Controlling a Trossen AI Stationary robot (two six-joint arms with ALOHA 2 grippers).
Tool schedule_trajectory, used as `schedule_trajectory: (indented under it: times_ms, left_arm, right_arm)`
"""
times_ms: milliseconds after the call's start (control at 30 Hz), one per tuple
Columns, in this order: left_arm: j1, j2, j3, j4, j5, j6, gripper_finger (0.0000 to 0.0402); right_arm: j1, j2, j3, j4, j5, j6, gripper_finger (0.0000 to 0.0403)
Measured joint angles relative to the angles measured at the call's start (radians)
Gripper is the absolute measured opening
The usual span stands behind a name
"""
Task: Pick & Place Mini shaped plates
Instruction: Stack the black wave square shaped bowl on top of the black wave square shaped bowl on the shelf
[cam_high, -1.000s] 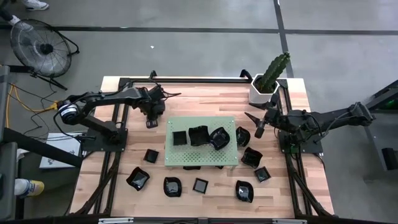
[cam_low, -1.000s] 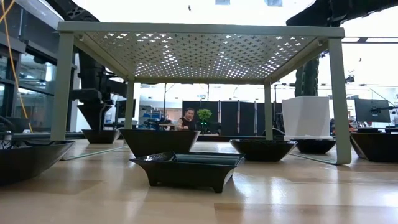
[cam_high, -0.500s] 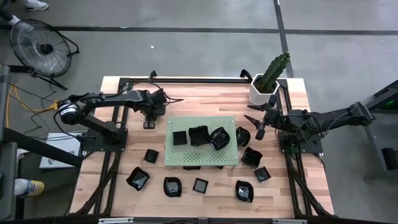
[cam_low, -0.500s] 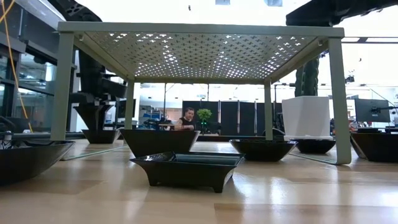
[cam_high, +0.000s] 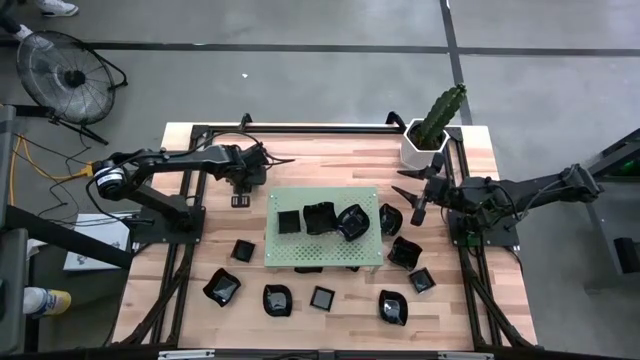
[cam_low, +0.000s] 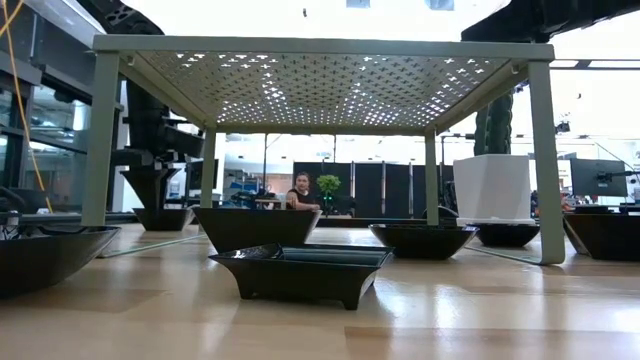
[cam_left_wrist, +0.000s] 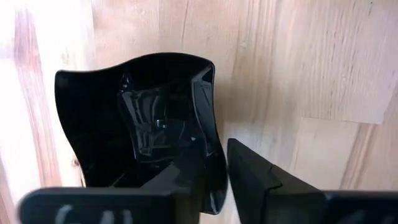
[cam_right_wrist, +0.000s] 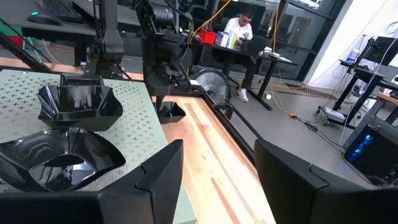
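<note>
Two arms flank a wooden table (cam_high: 330, 150) strewn with small glossy black dishes. At the far-left corner of the table the left gripper (cam_high: 240, 196) is lowered onto one small black dish (cam_high: 240, 199) just off the far-left corner of the green perforated board (cam_high: 322, 255). The left wrist view shows this dish (cam_left_wrist: 140, 124) right at the fingers, its near wall standing in the narrow gap between them: one finger (cam_left_wrist: 252, 177) is outside the rim on the wood and the other reaches into the bowl. Whether the fingers press the wall or stand just free of it cannot be told.

Further right, the raised green board carries three dishes in a row, a square one (cam_high: 288, 221), a wavy-edged one (cam_high: 319, 217) and a rounder one (cam_high: 351, 222). Nearer the front edge of the table lie more dishes on the wood: one (cam_high: 242, 249) beside the board's left edge, a larger one (cam_high: 221, 287) near the left front, then others (cam_high: 277, 299) (cam_high: 322, 297) (cam_high: 393, 307) along the front.

Right of the board sit three more dishes (cam_high: 390, 217) (cam_high: 404, 251) (cam_high: 421, 280), and a white pot (cam_high: 421, 152) with a cactus stands at the far-right corner. The right gripper (cam_high: 415, 192) hovers just beside the dish at the board's right edge, above the table, its fingers (cam_right_wrist: 158, 168) spread wide and holding nothing.
</note>
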Motion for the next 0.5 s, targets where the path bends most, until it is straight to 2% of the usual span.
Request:
schedule_trajectory:
  times_ms: [233, 500]
  left_arm:
    - [0.0, -0.001, 0.0, -0.001, 0.002, -0.007, 0.0006]
    - [0.0, -0.002, 0.001, -0.007, -0.007, -0.004, 0.0002]
  right_arm:
    - [0.0, 0.0, 0.0, 0.001, 0.0, 0.001, 0.0193]
    - [0.0, 0.0, 0.0, 0.002, 0.001, 0.002, 0.0193]
